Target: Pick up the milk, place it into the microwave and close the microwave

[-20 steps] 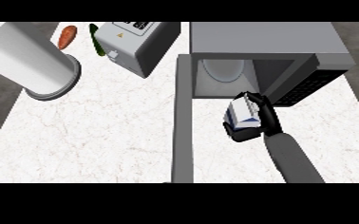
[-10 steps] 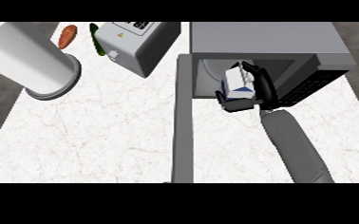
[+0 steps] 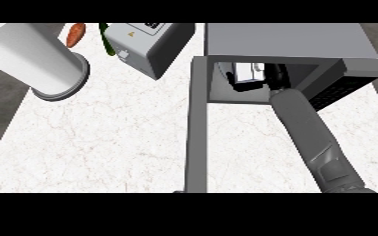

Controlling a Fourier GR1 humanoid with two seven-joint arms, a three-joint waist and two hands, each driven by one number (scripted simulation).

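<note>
Your right hand (image 3: 275,76) reaches inside grey box-shaped microwave (image 3: 288,40) — black fingers curled round white milk carton (image 3: 245,71), carton within cavity, near its middle. Grey microwave door (image 3: 197,130) stands wide open, edge-on over white marbled bench (image 3: 111,140). Far left — tall white cylinder (image 3: 37,60), silver toaster (image 3: 148,47).

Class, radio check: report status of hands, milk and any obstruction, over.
Right hand curled round milk, inside microwave. Left hand out of view. Door open, nothing blocking it.
</note>
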